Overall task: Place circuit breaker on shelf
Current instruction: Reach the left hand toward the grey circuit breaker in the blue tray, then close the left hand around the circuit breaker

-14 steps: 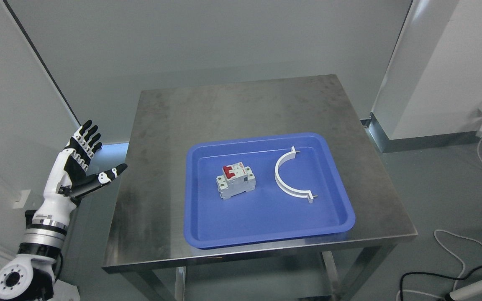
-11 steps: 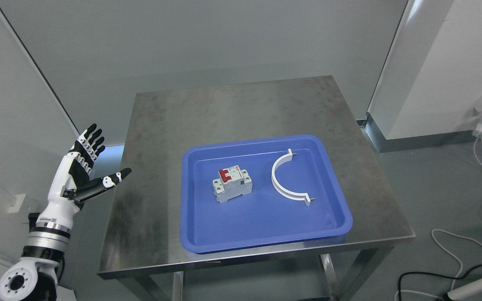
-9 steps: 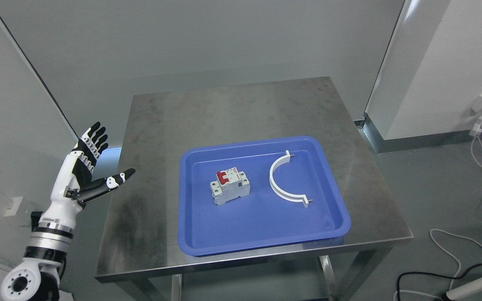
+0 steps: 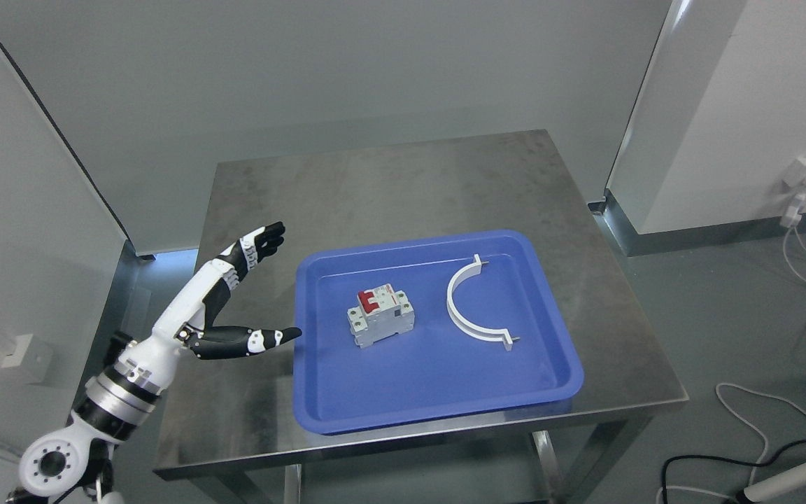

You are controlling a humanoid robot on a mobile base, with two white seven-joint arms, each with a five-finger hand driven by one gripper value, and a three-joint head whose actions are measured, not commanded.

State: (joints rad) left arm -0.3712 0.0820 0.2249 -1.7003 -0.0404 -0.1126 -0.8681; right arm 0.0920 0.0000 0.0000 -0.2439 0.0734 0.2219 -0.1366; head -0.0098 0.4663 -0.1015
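A white circuit breaker (image 4: 380, 318) with a red switch stands in a blue tray (image 4: 438, 381) on a steel table (image 4: 389, 182). My left hand (image 4: 273, 290) hovers over the table just left of the tray, open, with the fingers spread toward the breaker and the thumb near the tray's left rim. It holds nothing and is about a hand's width from the breaker. No shelf is in view. The right arm is out of view.
A white curved clamp (image 4: 473, 304) lies in the tray to the right of the breaker. Grey walls stand behind and to the left of the table. Cables (image 4: 760, 434) lie on the floor at the lower right, beside a white column (image 4: 725, 119).
My left hand has moved right and forward from beside the table to over its left part, close to the tray. The camera has shifted slightly. The breaker and clamp lie as before.
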